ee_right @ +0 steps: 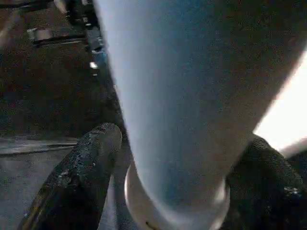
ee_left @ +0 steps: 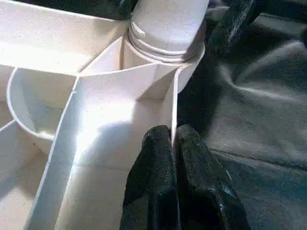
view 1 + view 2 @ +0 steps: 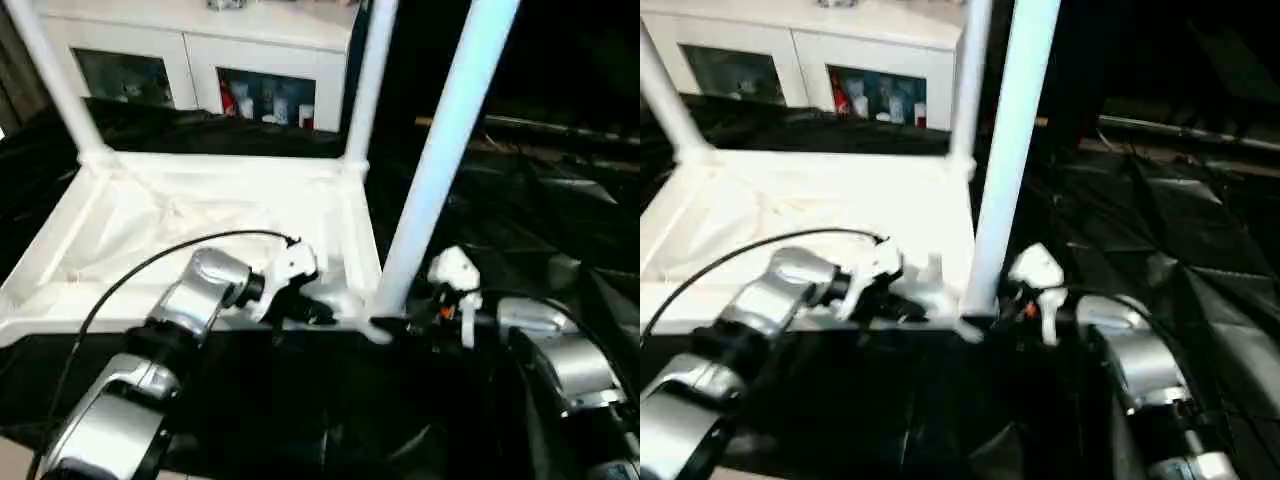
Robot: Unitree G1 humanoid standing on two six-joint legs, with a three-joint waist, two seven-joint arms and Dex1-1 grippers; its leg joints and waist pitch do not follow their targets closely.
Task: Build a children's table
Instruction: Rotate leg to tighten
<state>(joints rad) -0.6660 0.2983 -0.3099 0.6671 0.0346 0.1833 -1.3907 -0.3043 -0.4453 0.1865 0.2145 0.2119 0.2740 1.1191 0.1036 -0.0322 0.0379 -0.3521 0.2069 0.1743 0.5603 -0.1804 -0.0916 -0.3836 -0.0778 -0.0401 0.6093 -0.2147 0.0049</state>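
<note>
On my left side, the white plastic tabletop (image 3: 150,230) lies upside down on the black-draped work table (image 3: 540,220), ribbed underside up, long axis running left-right across my view, w/ raised rim walls and thin ribs, smooth and glossy. Far-left leg (image 3: 55,80) stands in its back corner socket, leaning a bit left as it rises; a 2nd leg (image 3: 365,85) stands at the back right corner, near upright. My left gripper (image 3: 300,305) sits at the near edge of the top, right of centre; both fingers (image 2: 153,187) are pressed together w/ the thin rim wall pinched between them, black and rough-textured, just short of the round corner socket (image 2: 163,48). Next along, the near-right leg (image 3: 440,150), a long smooth white tube, is seated in that socket; long axis runs up and slightly right, out past the top of the view. My right gripper (image 3: 405,325) is low at that leg's base, jaws apart, one finger (image 1: 86,167) on each side of the tube; can't tell if they touch it. Behind the table, a white cabinet (image 3: 200,60) w/ glass doors.
</note>
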